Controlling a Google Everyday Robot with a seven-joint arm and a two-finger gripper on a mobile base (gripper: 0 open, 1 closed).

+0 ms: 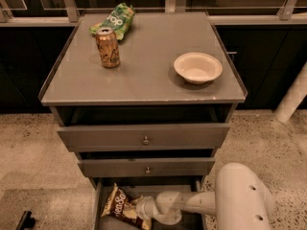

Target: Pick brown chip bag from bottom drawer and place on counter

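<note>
Brown and crinkly, the brown chip bag lies in the bottom drawer, toward the 9 o'clock side of the tray, with white lettering facing up and a cream-yellow strip at its near end. The drawer is pulled out, and only its back part shows above the lower edge of the view. At the bag's 3 o'clock edge sits the gripper, a pale rounded end right against the bag; whether it is spread or clamped on the bag cannot be told from this angle. The white arm runs from the gripper toward 3 o'clock and joins a bulky white housing at the lower right of the view.

At 12 o'clock from the bottom drawer come the middle drawer and the top drawer, each grey with one small knob at its centre, and both stand slightly out from the cabinet. Over them lies the counter, flat and grey. A copper-coloured can stands upright on it at about 10 o'clock. A green chip bag lies just behind the can at 11 o'clock, near the back rim. A cream bowl sits at 3 o'clock, well apart from the can. Speckled flooring surrounds the cabinet.
</note>
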